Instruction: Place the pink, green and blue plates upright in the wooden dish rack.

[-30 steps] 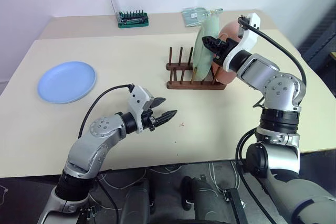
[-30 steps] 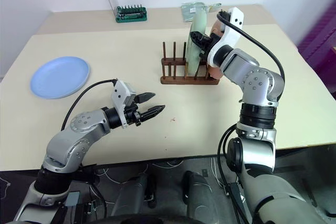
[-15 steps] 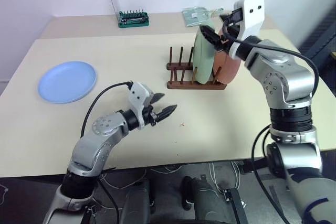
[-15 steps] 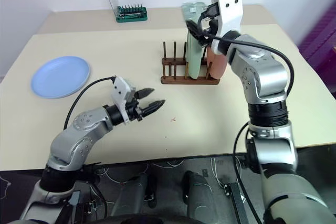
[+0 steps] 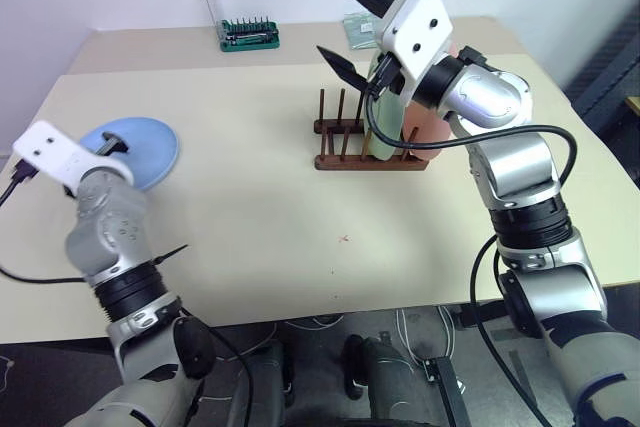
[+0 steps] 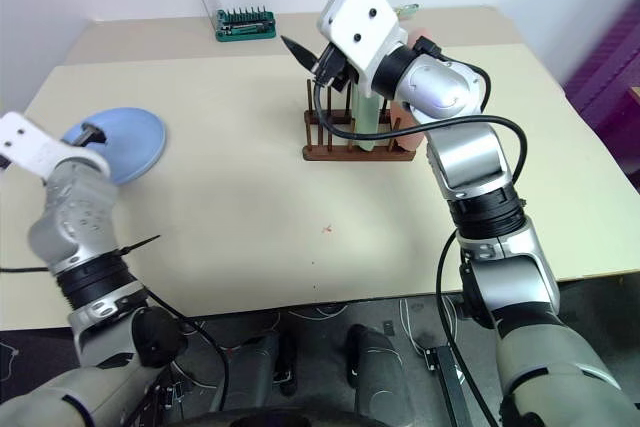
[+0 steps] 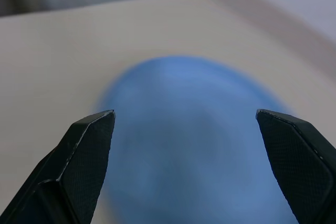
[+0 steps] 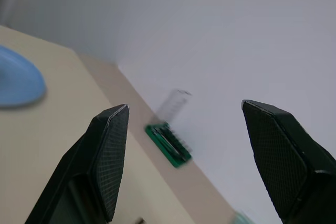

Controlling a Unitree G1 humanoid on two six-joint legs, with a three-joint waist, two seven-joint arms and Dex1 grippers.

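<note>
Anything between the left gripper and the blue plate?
Nothing visible. The left gripper is open, with the blue plate lying flat on the table directly beyond its fingers. The rack, already holding the green plate and pink plate, stands far off to the robot's right.

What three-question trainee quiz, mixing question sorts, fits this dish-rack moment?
1. True or false: the light blue round plastic plate already stands in the dark wooden pegged dish rack.
2. Multiple choice: which plates stand upright in the rack? A) pale mint green plate and salmon pink plate; B) blue and green; C) none.
3. Short answer: which gripper has the blue plate between its fingertips in its wrist view, and how do its jaws stand?

Key: 1. False, it lies flat on the beige table. 2. A. 3. The left gripper, jaws open, holding nothing; the right gripper is open too.
</note>
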